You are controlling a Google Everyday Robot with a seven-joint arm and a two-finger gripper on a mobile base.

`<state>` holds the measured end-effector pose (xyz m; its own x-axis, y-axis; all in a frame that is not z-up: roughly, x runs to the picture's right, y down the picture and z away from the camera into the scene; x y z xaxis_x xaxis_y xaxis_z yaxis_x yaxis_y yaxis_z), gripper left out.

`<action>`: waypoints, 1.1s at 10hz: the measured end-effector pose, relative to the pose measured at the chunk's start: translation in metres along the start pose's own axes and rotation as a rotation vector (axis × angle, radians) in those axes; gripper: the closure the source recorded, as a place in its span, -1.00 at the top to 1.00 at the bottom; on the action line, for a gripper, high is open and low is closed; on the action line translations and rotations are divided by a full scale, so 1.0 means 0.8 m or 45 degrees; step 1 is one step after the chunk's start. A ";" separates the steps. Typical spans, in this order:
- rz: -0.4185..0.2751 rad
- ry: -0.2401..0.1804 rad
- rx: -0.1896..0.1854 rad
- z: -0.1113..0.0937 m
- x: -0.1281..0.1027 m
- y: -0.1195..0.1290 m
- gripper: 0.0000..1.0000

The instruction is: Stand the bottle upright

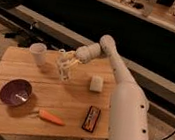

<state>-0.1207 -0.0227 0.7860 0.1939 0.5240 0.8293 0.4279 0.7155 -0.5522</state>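
The bottle [63, 72] is small and clear with a pale label. It is held steeply tilted, close to upright, above the wooden table [76, 99] near the far edge, with its lower end off the wood. My gripper [68, 61] reaches in from the right on the white arm and is closed around the bottle's upper part. The bottle's cap is hidden among the fingers.
A translucent white cup [38, 53] stands just left of the bottle. A pale cube block [96, 82] sits to its right. A purple bowl [15, 92], a carrot [51, 117] and a dark snack bar [91, 118] lie nearer the front edge.
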 end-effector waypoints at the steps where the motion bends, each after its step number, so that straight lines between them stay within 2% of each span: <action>1: -0.005 -0.007 -0.005 0.000 0.005 0.002 -1.00; 6: -0.006 -0.019 -0.039 0.001 0.029 0.009 -1.00; 11: 0.002 -0.016 -0.058 0.002 0.041 0.010 -1.00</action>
<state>-0.1122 0.0005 0.8086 0.1836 0.5308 0.8274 0.4677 0.6932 -0.5485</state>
